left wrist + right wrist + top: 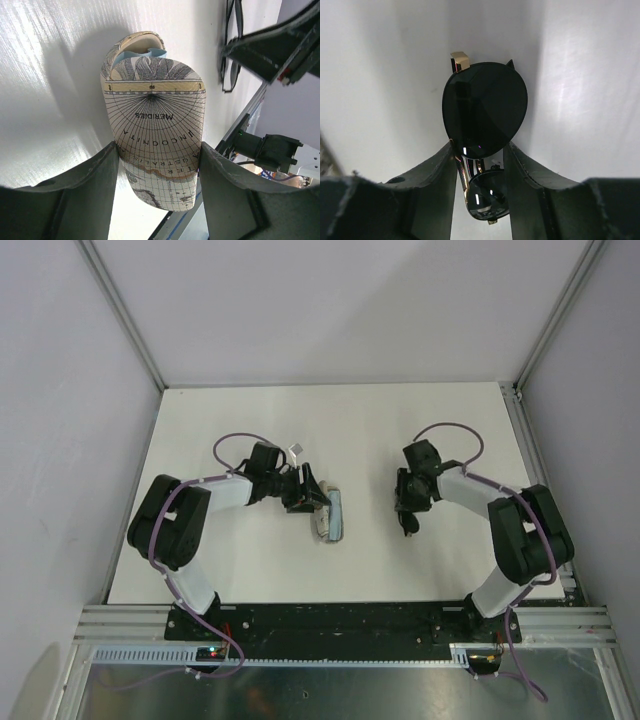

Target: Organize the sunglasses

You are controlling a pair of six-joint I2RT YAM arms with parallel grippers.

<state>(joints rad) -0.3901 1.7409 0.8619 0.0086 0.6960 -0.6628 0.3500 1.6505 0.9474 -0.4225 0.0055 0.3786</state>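
The sunglasses (485, 107) have dark round lenses and a thin gold-and-black frame. My right gripper (480, 150) is part open over them at the bridge, with one lens beyond the fingertips and one between the fingers. In the top view the right gripper (408, 508) is over them (410, 527) just above the table, right of centre. The beige map-printed case (155, 115) lies open with a light blue cloth (131, 54) inside. My left gripper (159, 150) is shut on the case's lid, a finger on each side. In the top view the left gripper (308, 495) sits at the case (334, 515).
The white table (330, 430) is walled by grey panels left, back and right. The two grippers are about a hand's width apart. The right gripper (272, 45) with the sunglasses (231, 50) shows at the left wrist view's upper right.
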